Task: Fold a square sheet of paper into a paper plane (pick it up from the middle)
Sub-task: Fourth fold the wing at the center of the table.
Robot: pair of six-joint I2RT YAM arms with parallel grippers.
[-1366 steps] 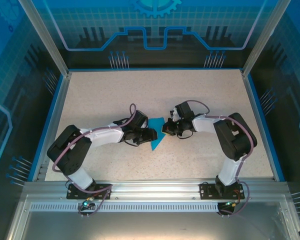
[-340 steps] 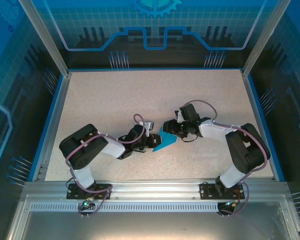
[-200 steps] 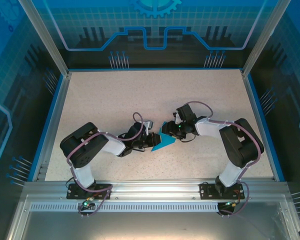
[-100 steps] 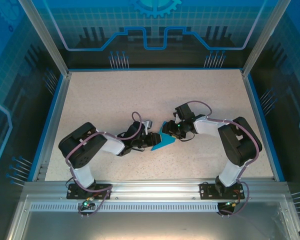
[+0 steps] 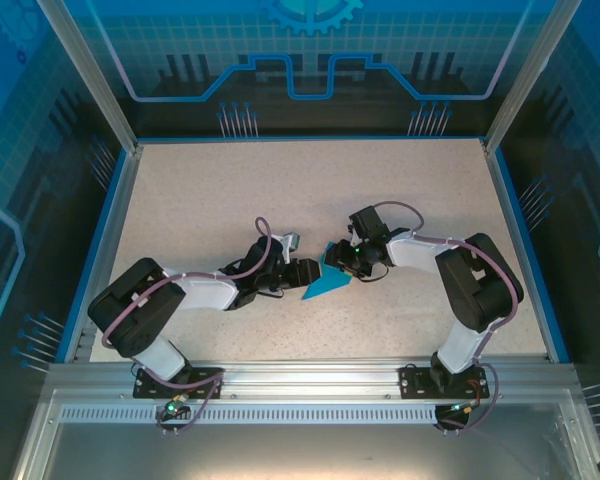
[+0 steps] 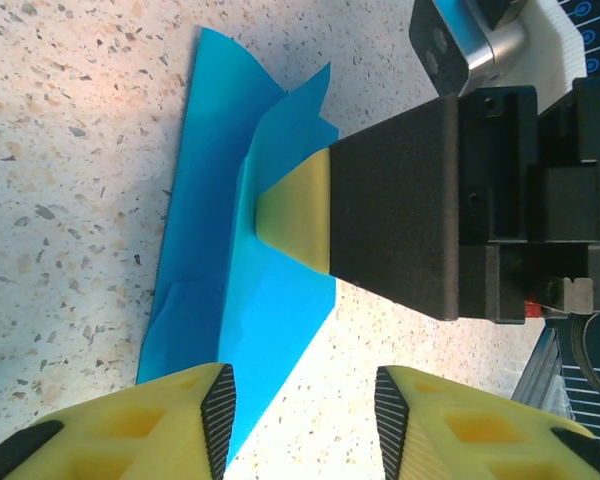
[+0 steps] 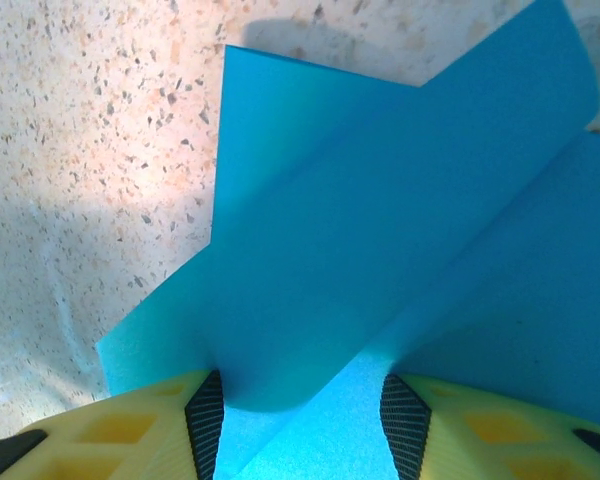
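Left end effector has its jaws part open, and its arm lies stretched flatter than a moment ago. The partly folded bright blue paper sheet lies mid-worktop, between both arms. Right end effector, jaws apart, straddles a raised fold that hides the layers beneath. There's open speckled surface all round.

bright even overhead light, soft shadows, warm glare patches, crisp close-ups
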